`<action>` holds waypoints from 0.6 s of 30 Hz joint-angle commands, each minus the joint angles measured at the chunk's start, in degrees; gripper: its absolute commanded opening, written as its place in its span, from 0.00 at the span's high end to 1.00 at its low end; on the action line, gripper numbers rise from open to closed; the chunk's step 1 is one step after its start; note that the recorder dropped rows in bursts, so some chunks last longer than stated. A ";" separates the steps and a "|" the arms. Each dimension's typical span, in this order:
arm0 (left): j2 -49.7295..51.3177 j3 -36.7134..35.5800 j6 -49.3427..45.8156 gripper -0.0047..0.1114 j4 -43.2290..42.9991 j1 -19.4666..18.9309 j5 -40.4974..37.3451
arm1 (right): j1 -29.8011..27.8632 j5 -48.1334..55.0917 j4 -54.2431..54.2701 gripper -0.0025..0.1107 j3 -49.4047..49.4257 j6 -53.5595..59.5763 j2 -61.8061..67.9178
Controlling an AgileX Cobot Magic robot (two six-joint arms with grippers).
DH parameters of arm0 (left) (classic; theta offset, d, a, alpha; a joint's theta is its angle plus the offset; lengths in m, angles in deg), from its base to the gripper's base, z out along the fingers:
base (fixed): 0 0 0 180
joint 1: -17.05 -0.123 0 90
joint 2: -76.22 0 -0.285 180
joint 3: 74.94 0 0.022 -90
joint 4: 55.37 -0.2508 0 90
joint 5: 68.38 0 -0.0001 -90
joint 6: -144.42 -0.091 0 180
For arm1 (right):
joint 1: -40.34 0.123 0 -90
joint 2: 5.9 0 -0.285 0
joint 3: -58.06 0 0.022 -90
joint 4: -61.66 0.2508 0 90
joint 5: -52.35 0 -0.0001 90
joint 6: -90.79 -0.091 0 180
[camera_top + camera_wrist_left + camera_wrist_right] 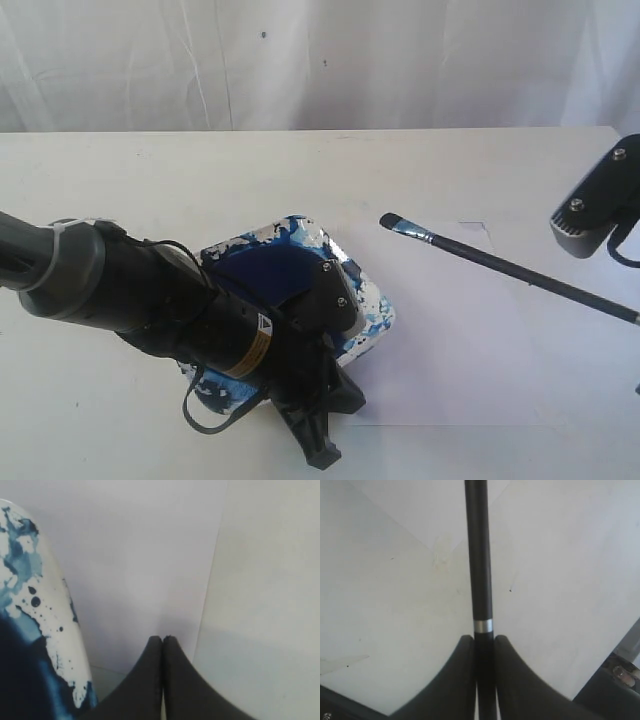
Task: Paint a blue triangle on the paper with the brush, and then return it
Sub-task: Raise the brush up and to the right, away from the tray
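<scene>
The off-white table (150,170) carries the whole layout, and the paint dish (372,300) sits near its middle; positions below are taken from that dish. The left arm (150,290) lies across the dish and covers much of it. The paper (470,340), a white sheet, lies flat just beside the dish with one edge running under or against the rim; which of the two cannot be told. The sheet's visible surface is plain white. The dish is white, splashed with blue, and holds a dark navy paint pool (260,270). The brush (500,265) is well clear of the dish, slanting above the far part of the paper with its blue-stained bristle tip (390,220) pointing back toward the dish. Whether the tip touches anything cannot be told. The right gripper (484,637) is clamped narrowly on the black handle, just behind the silver band (483,625). The left gripper (162,640) hangs just beside the dish rim over the paper, jaws pressed together and holding nothing.
</scene>
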 commanded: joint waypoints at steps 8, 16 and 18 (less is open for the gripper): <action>-0.20 -0.06 0.37 0.96 -0.11 0.19 -0.53 | -0.01 0.13 -2.59 0.98 0.22 -4.98 -7.38; -0.20 -0.06 0.37 0.96 -0.11 0.19 -0.53 | -0.01 0.13 9.47 0.98 0.34 -12.74 -18.20; -0.20 -0.06 0.37 0.96 -0.11 0.19 -0.53 | -0.01 0.13 15.08 0.98 0.34 -17.36 -18.26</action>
